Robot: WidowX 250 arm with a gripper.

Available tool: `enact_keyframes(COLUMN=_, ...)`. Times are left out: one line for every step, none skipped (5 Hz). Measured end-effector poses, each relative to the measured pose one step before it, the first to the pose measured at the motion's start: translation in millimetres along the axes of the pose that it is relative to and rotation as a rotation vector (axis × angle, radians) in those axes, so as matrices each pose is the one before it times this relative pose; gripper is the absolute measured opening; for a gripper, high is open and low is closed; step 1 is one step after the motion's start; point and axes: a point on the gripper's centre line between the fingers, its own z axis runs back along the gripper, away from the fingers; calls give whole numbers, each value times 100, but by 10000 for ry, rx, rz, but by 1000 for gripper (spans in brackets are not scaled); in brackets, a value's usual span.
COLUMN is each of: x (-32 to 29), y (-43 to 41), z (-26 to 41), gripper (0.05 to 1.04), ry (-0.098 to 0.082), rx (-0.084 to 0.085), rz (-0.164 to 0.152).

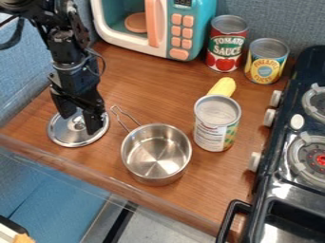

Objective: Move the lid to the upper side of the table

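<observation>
And here's the claw [81,124], right down over the metal lid [71,138] at the left of the wooden surface [141,76], close to the near edge! Its two fingers stand well apart, one to each side of the lid's central knob [79,122], and there looks to be room between them; no grip to call here, the claw seems to have hold of nothing. The lid lies flat, just left of the steel saucepan [156,151], whose wire handle [126,117] points back toward the far left. So what's the score? The lining-up looks just about done, but the carry is all to come: close on the knob, lift, travel, set down, let go. The target, presumably, is the far side, up toward the toy microwave [177,29] and the red-labelled can [226,45], and the lid is well short of that. Early stages, then, with the grasp apparently next. A square pinch matters, because that knob is small and smooth-looking and could slip, and the lid could tip on the way up.
</observation>
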Motion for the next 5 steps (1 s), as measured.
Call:
enact_keyframes(x=474, y=1911, z=-638, gripper=1001, ry=118, rx=189, rz=-77)
enact_keyframes(x=222, y=1041, z=-689, gripper=1001, ry=35, rx=-2, rz=72)
enact_keyframes(x=-76, y=59, z=-1098, gripper=986, ry=221, rx=-111, rz=136)
enact_keyframes(x=19, y=-701, z=-664, gripper=894, ry=80, rx=-82, rz=-63)
enact_keyframes(x=426, y=-459, z=-114, gripper=587, ry=-142, rx=88, rz=-135)
